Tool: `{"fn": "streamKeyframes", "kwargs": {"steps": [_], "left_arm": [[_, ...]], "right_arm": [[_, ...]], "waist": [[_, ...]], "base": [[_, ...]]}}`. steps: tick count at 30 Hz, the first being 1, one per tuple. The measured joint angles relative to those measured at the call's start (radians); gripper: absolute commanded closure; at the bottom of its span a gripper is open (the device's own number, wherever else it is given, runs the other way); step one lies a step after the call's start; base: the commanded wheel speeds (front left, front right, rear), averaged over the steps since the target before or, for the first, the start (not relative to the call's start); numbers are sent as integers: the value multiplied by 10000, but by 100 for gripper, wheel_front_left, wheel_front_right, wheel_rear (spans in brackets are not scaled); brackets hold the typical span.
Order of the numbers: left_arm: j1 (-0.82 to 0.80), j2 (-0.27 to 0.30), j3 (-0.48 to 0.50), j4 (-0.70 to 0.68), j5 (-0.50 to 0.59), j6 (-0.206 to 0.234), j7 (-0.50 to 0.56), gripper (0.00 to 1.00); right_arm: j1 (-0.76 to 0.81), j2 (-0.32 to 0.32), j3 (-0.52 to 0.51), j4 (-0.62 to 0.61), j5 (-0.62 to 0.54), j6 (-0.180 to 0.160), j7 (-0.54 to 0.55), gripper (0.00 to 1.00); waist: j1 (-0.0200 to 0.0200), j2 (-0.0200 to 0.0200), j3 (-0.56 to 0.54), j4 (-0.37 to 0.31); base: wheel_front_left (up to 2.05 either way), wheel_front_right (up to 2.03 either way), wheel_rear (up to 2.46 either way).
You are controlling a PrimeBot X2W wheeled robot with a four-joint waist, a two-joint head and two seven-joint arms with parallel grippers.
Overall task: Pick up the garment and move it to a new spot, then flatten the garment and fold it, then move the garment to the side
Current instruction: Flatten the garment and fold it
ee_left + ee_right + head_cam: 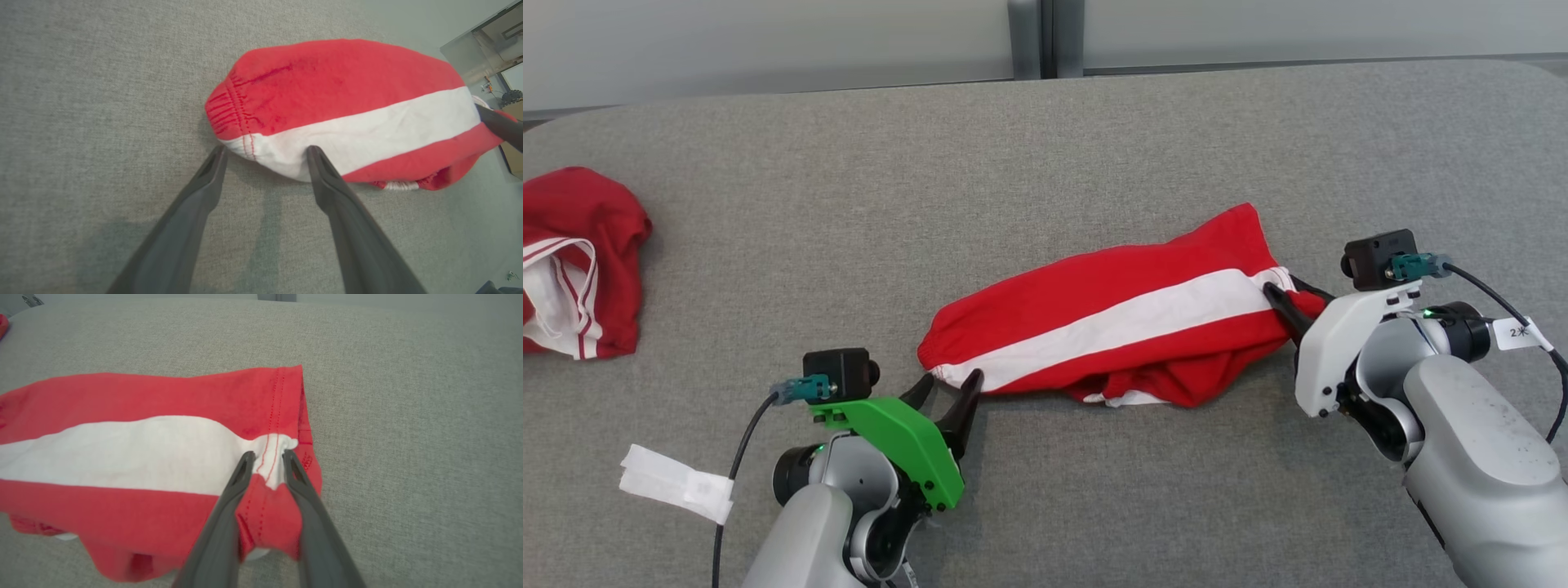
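The garment (1111, 318), red with a broad white stripe, lies crumpled lengthwise on the grey cloth-covered table (1045, 139). My right gripper (1278, 290) is at its right end. In the right wrist view the hem of the garment (143, 400) bunches up between the two fingers of that gripper (267, 454), which pinch it. My left gripper (952, 380) stands open at the garment's left end. The left wrist view shows its fingertips (312, 153) spread wide against the white edge of the garment (347, 81), which lies between them.
Another red and white garment (572, 261) lies crumpled at the table's far left edge. A white tag (674, 482) hangs on the left arm's cable. The table's rounded back edge runs below a pale wall.
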Motion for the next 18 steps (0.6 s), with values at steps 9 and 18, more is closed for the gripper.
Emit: {"fn": "streamKeyframes", "kwargs": {"steps": [9,18], "left_arm": [[-76,-2,-176,140,-150,-65,2,0],[-94,19,-180,165,-247,-61,-86,45]], "right_arm": [[0,-13,71,109,61,0,-79,69],[0,-40,144,98,203,0,-171,76]], "waist": [[0,0,-40,-59],[0,0,-15,-160]], "base": [[0,0,0],[0,0,0]]}}
